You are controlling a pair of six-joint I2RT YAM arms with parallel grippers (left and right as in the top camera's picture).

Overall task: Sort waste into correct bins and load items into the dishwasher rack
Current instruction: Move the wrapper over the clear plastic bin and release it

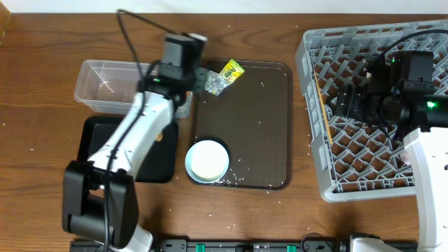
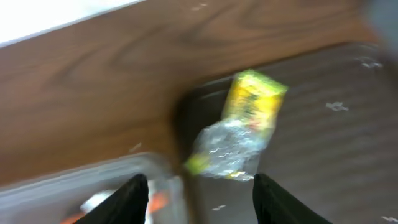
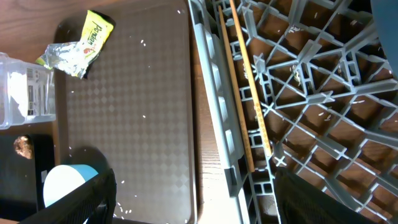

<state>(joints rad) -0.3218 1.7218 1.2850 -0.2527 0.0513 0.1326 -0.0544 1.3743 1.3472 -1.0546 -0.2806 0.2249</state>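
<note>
At the eleven-o'clock corner of the large brown serving tray [image 1: 266, 133], overhead view: crumpled silver-and-yellow wrapper [image 1: 224, 75]. It has a silvery crinkled foil body and a flat yellow printed end pointing to one o'clock. The foil end overhangs the raised rim toward the clear plastic rectangular tub [image 1: 105, 85]. Not in either bin yet.

Left gripper [image 2: 202, 199]: jaws partway apart, nothing between them. The wrapper lies just past the black fingertips [image 2: 135, 194], at twelve o'clock in the wrist view. Touching or not: cannot tell, frame blurred. Judgement: a short carry to nine o'clock would put the wrapper in the tub. Thin foil should crush and slide under a pinch, so the bunched middle looks a safer hold than the slick flat end.

Shallow black rectangular tray [image 1: 94, 140]: matte, at six o'clock of the tub. A small brown food lump [image 3: 23, 146], rough and rounded, rests on it.

White-inside pale-blue bowl [image 1: 207, 160]: upright at the serving tray's seven-o'clock corner, smooth glaze. Scattered white rice grains [image 1: 238, 176] lie around it on the finely textured surface.

Thin wooden chopsticks [image 3: 245, 87] lie along the nine-o'clock wall of the large square grey plastic crate [image 1: 364, 161], lodged in the lattice, which likely stops them rolling. Right gripper [image 3: 194, 186] hangs over that wall, jaws wide, empty.
</note>
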